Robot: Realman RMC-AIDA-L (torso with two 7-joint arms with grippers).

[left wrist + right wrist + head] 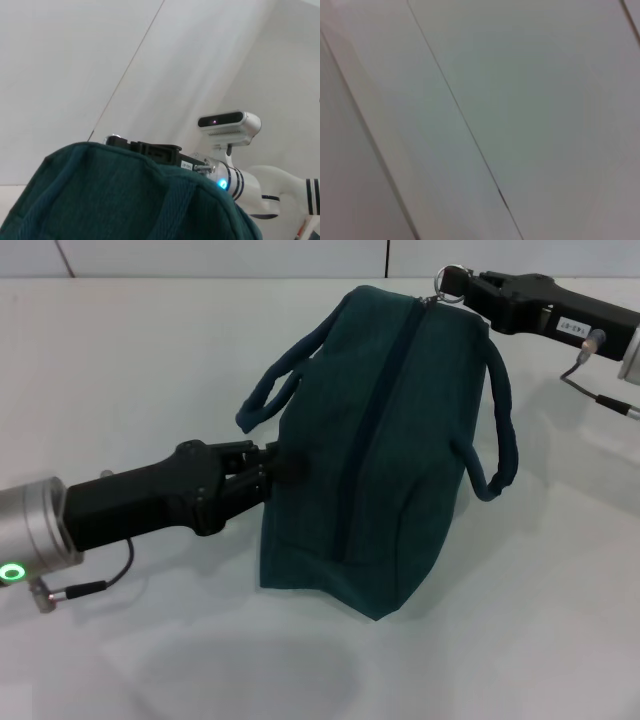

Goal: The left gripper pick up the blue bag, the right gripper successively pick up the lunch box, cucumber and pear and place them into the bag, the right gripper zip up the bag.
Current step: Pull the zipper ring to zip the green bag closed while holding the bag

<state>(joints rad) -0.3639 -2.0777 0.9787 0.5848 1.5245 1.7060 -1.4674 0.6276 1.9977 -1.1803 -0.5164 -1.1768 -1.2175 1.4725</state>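
White table [560,620], left claw [275,468] gripping blue bag [390,460], right claw [462,285] on zipper ring [447,278]

Even, bright overhead light is washing my worktop [150,370] pale; the blue bag [380,450] is casting a soft shadow toward me. My right wrist view is showing only blurred wall panels.

A robotics lab or test cell, by the look of it — a plain white table [560,570] backed by bare white wall panels [530,100] split by thin dark seams, with nothing domestic about it. The left wrist view shows a white robot body [270,192] with black-banded joints, a lit blue indicator and a wrist camera [227,124] — equipment of a lab setup
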